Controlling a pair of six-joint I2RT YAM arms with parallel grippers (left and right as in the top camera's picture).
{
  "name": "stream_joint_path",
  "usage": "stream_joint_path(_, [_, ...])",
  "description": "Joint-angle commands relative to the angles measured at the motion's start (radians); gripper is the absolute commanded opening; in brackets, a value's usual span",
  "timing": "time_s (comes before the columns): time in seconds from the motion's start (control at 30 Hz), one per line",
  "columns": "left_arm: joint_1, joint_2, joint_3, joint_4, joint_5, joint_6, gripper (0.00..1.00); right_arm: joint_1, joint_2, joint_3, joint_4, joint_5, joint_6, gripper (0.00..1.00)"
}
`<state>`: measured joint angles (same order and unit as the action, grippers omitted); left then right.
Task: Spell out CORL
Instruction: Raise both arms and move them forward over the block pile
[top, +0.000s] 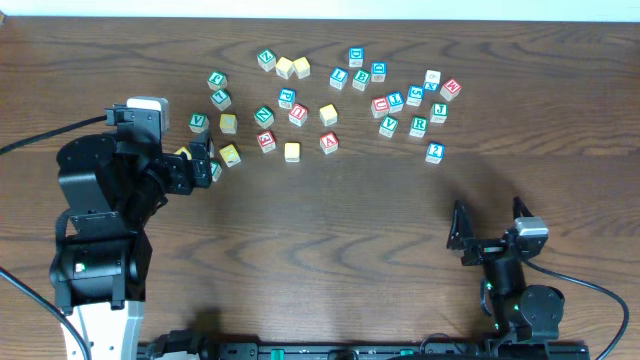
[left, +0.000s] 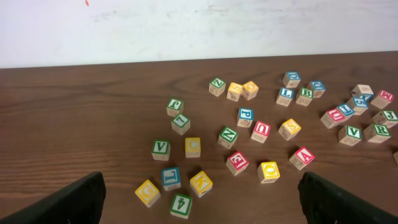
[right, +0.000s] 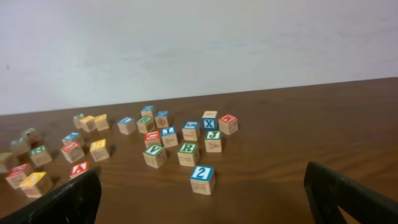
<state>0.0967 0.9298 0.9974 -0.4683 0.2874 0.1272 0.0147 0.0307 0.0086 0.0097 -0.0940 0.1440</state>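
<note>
Several wooden letter cubes lie scattered across the far half of the table. The yellow C cube (left: 193, 147) (top: 228, 123) sits beside a green V cube (left: 160, 149). Between two red cubes lies the yellow O cube (left: 268, 171) (top: 291, 151). The blue L cube (left: 285, 95) (top: 338, 77) is farther back. The green R cube (right: 188, 152) (top: 418, 125) is in the right cluster. My left gripper (top: 203, 160) (left: 205, 208) is open and empty, high over a small group of cubes at the left. My right gripper (top: 488, 225) (right: 205, 208) is open and empty, well short of the cubes.
A green 4 cube (left: 180, 204), a yellow K cube (left: 201, 183) and a blue cube (left: 171, 178) lie just ahead of the left jaws. A blue 2 cube (right: 203, 178) (top: 434, 153) is the nearest to the right gripper. Bare wood table (top: 330, 250) fills the front.
</note>
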Motion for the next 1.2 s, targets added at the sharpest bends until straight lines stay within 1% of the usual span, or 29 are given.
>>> stream_joint_path(0.0, [0.005, 0.004, 0.024, -0.006, 0.014, -0.013, 0.98, -0.014, 0.052, 0.056, 0.002, -0.026, -0.015, 0.99])
stream_joint_path(0.1, [0.005, 0.004, 0.024, -0.002, 0.006, -0.037, 0.98, -0.014, 0.14, 0.128, 0.0, -0.056, -0.015, 0.99])
stream_joint_path(0.2, [0.005, 0.009, 0.024, -0.002, -0.008, -0.059, 0.98, -0.014, 0.265, 0.229, -0.008, -0.073, -0.015, 0.99])
stream_joint_path(0.37, [0.005, 0.027, 0.038, -0.013, -0.008, -0.083, 0.98, -0.014, 0.51, 0.438, -0.094, -0.101, -0.048, 0.99])
stream_joint_path(0.43, [0.005, 0.045, 0.068, -0.048, -0.01, -0.085, 0.98, -0.014, 0.61, 0.542, -0.161, -0.101, -0.065, 0.99])
stream_joint_path(0.6, [0.005, 0.118, 0.176, -0.159, -0.011, -0.079, 0.98, -0.014, 0.8, 0.792, -0.345, -0.126, -0.113, 0.99])
stream_joint_path(0.67, [0.005, 0.148, 0.218, -0.197, -0.011, -0.076, 0.98, -0.014, 0.872, 0.903, -0.439, -0.15, -0.127, 0.99])
stream_joint_path(0.7, [0.005, 0.171, 0.249, -0.222, -0.011, -0.076, 0.98, -0.014, 0.942, 1.001, -0.525, -0.169, -0.127, 0.99])
stream_joint_path(0.83, [0.005, 0.199, 0.279, -0.25, -0.011, -0.076, 0.98, -0.014, 1.093, 1.185, -0.683, -0.23, -0.14, 0.99])
stream_joint_path(0.93, [0.005, 0.214, 0.296, -0.265, -0.011, -0.076, 0.98, -0.013, 1.191, 1.282, -0.766, -0.296, -0.169, 0.99])
stream_joint_path(1.03, [0.004, 0.247, 0.335, -0.297, -0.011, -0.076, 0.98, -0.013, 1.28, 1.351, -0.817, -0.32, -0.169, 0.99])
stream_joint_path(1.17, [0.002, 0.323, 0.413, -0.364, -0.011, -0.076, 0.98, -0.013, 1.372, 1.398, -0.816, -0.345, -0.169, 0.99])
